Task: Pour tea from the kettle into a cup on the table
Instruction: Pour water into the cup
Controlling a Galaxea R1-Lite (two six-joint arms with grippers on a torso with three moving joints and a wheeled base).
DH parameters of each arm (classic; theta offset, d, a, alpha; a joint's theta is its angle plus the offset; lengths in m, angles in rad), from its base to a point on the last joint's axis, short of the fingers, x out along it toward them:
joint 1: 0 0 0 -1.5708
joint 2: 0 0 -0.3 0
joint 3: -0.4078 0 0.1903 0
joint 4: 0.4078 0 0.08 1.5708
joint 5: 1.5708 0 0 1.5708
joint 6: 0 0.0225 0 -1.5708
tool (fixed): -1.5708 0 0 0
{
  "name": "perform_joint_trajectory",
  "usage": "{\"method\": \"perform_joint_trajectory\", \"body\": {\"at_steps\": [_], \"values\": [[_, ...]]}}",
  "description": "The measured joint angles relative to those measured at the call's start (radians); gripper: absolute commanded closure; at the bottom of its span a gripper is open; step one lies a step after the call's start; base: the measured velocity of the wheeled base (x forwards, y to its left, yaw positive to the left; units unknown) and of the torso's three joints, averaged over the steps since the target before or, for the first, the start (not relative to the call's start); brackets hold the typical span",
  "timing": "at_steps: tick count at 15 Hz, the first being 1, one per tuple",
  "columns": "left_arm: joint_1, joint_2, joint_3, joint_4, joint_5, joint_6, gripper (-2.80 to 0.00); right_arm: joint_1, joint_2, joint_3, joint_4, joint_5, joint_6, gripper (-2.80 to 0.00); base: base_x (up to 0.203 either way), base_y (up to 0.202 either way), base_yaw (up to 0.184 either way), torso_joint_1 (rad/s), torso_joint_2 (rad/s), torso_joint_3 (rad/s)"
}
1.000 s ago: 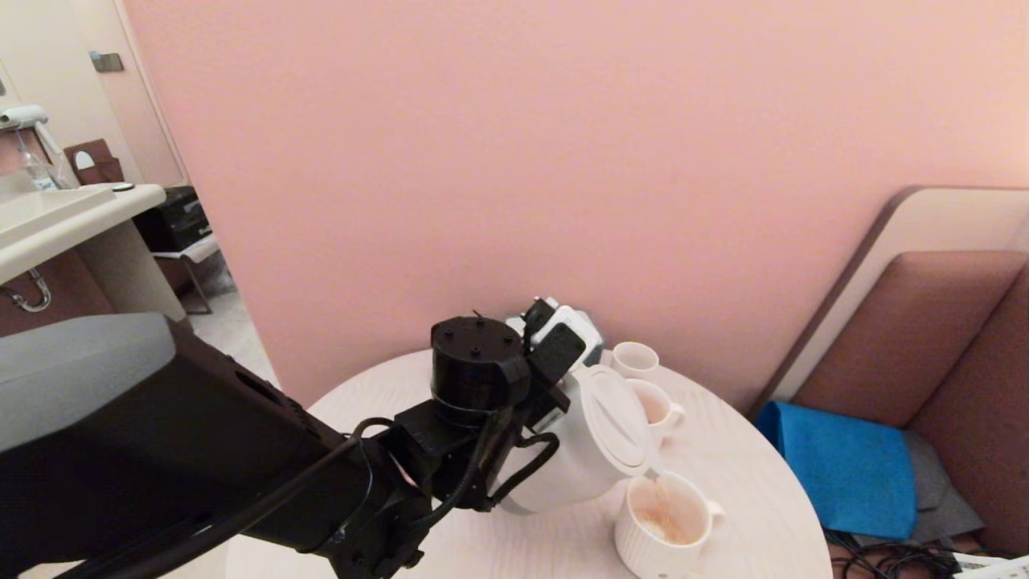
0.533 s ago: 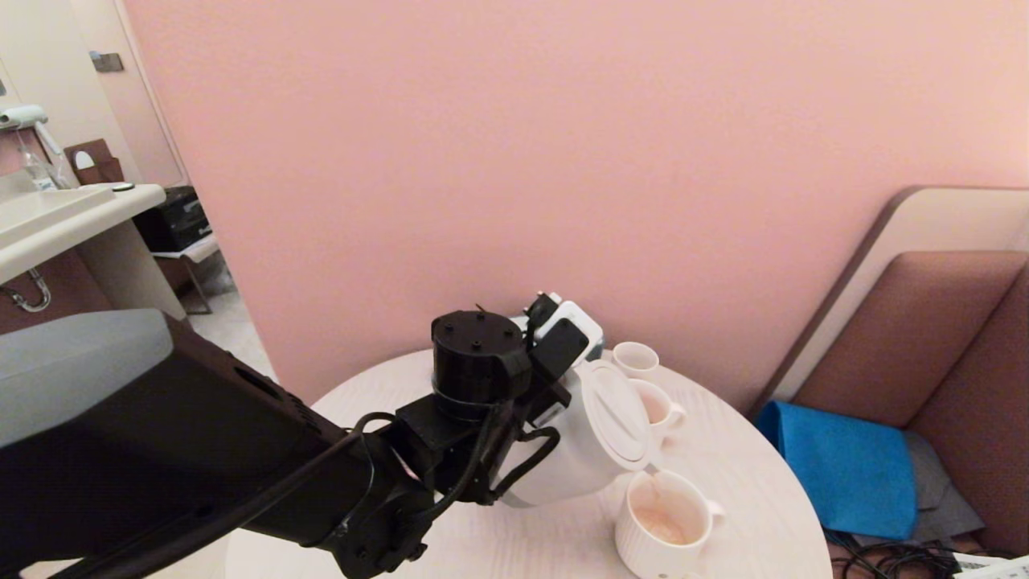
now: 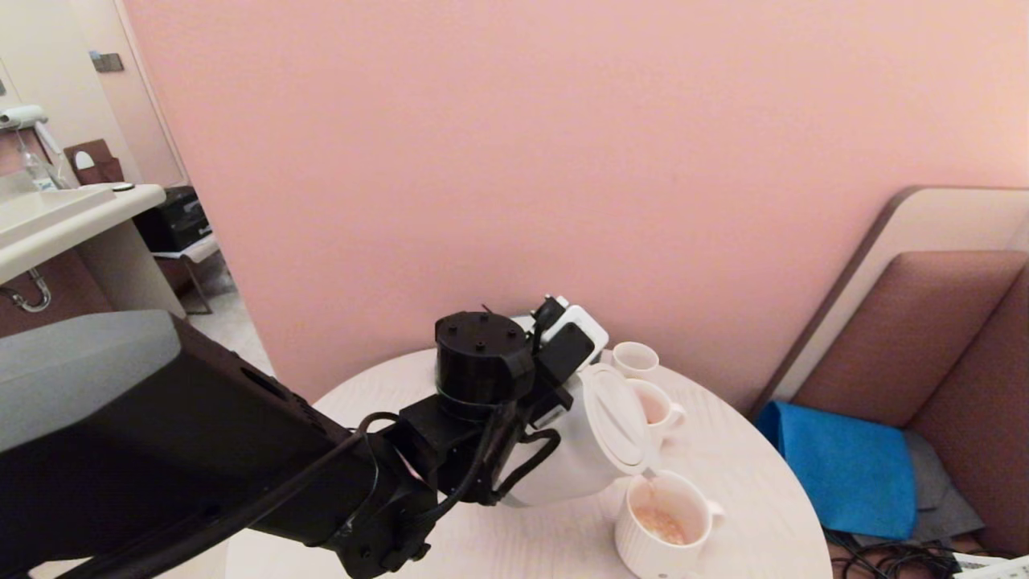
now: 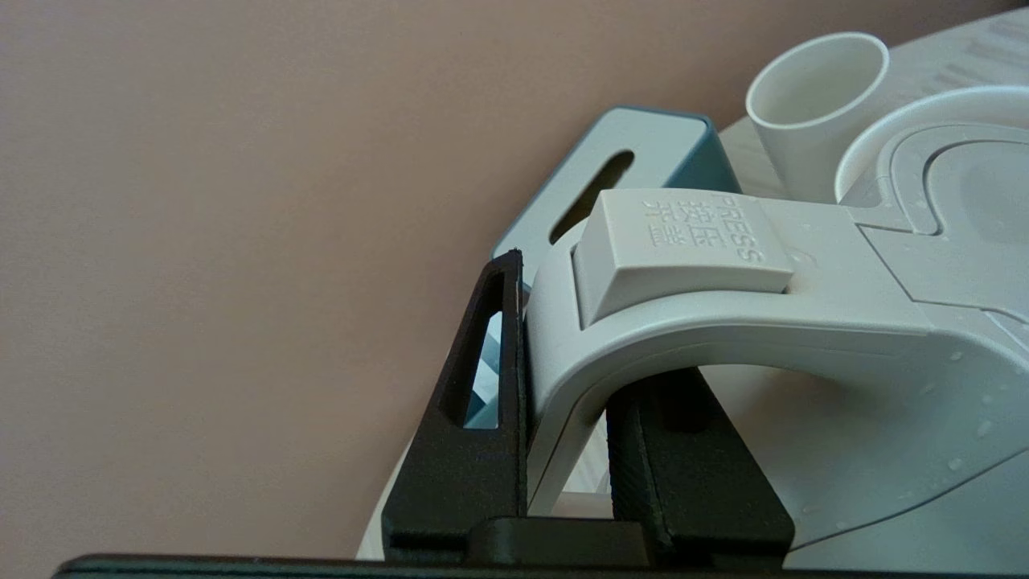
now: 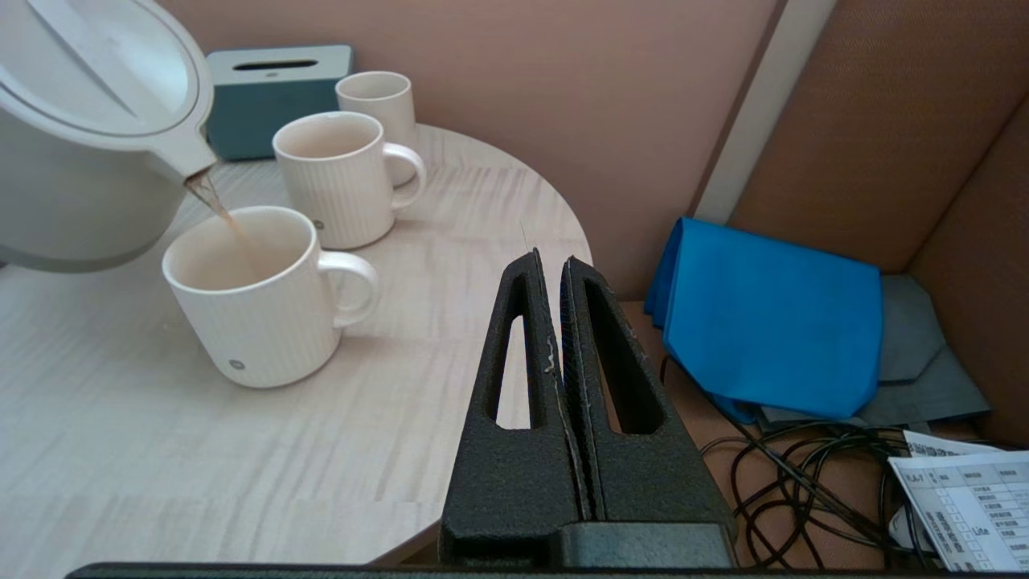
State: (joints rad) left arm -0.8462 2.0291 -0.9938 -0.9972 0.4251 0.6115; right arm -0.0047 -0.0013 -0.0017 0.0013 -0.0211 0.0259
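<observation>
My left gripper [image 3: 556, 371] [image 4: 575, 338] is shut on the loop handle of the white kettle [image 3: 583, 458] [image 4: 844, 322] [image 5: 80, 185], holding it tilted, spout down, over the near cup [image 3: 667, 523] [image 5: 257, 310]. A thin stream of reddish-brown tea [image 5: 227, 215] runs from the spout into this mug, and tea [image 3: 661, 524] pools in its bottom. The mug stands on the pale wood-grain table [image 3: 748, 458] [image 5: 161, 450], handle to the right. My right gripper [image 5: 548, 257] is shut and empty at the table's right edge, apart from the cup.
A second mug [image 3: 657, 408] [image 5: 342, 181] stands behind the first, then a small handleless cup [image 3: 635, 358] [image 5: 378, 96] [image 4: 812, 104] and a teal tissue box [image 5: 273, 88] [image 4: 611, 161] by the wall. A blue cloth [image 3: 844, 466] [image 5: 772, 322], cables [image 5: 804, 474] and brown seat lie right of the table.
My left arm has held the kettle at much the same height and tilt. The stream keeps running into the near mug. The mugs have not moved.
</observation>
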Motion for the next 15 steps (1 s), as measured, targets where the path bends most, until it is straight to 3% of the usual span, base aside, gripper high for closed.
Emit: {"method": "perform_joint_trajectory", "body": {"at_steps": [15], "values": [[-0.007, 0.007, -0.014, 0.003, 0.000, 0.041, 0.00, 0.000, 0.000, 0.000, 0.000, 0.000, 0.000, 0.00, 0.000, 0.000, 0.000, 0.000, 0.00, 0.000]]}}
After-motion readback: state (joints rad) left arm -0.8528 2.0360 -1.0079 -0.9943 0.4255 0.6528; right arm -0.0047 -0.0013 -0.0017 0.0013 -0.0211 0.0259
